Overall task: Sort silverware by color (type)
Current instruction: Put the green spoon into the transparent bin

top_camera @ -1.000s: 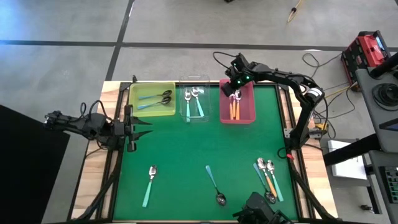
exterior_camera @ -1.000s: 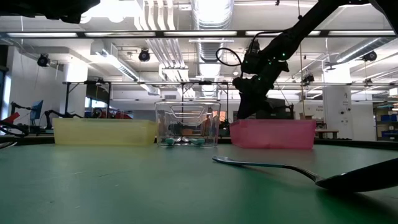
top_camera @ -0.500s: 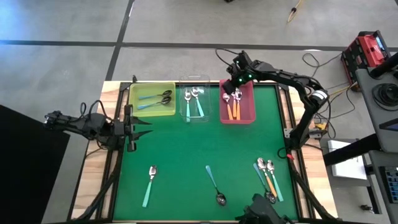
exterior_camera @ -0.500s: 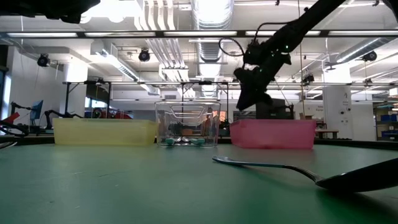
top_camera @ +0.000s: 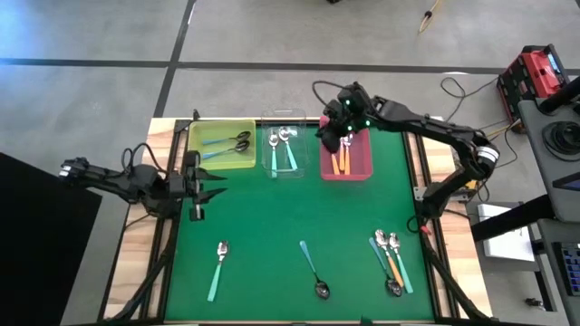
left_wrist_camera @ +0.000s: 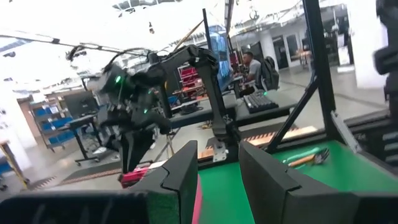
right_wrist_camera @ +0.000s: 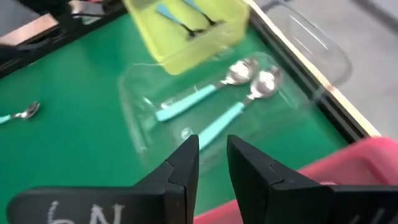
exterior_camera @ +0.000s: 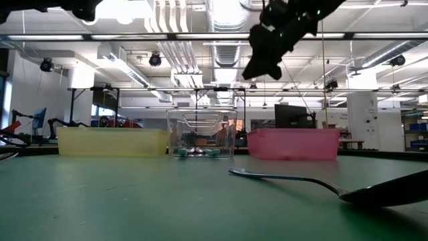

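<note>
Fingers [right_wrist_camera: 186, 163] of the right gripper [top_camera: 337, 134] stand slightly parted and empty, raised above the edge of the pink bin [top_camera: 360, 167] holding orange spoons; left gripper [top_camera: 207, 186] waits at the left table edge, fingers slightly parted, empty. Largest remaining group: three spoons [top_camera: 391, 258] at the near right (one orange). Descend centred on one handle only, then the single teal spoon [top_camera: 314, 269].

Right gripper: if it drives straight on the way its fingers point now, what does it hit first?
Probably the clear bin with two teal-handled spoons; the right gripper, empty, aims at it from above the pink bin. Depth is uncertain.
</note>
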Motion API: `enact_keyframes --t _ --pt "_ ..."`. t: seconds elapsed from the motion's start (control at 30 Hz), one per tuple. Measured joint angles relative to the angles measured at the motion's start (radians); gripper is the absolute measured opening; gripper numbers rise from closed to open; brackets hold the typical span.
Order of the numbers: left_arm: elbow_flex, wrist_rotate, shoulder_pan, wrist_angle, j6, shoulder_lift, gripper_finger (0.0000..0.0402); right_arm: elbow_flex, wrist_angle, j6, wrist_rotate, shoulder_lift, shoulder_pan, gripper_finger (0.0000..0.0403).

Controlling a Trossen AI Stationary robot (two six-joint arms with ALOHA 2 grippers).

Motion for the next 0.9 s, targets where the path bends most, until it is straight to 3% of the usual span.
enact_keyframes --t 0.2,0.4,0.7,0.9 --pt "0.006 -0.011 0.0 0.092 -0.099 0.085 0.01 -0.005 -0.002 -0.036 0.159 -0.056 0.173 0.0068" --pt "0.076 -0.053 -0.001 0.008 -0.322 0.172 0.01 -0.005 0.002 -0.06 0.236 -0.073 0.333 0.0072" --pt "0.182 -0.052 -0.004 -0.4 -0.832 0.37 0.01 -0.005 0.001 -0.061 0.293 -0.066 0.522 0.0064" --pt "0.28 -0.052 -0.024 -0.648 -0.997 0.526 0.01 -0.005 0.003 -0.059 0.344 -0.065 0.61 0.0065"
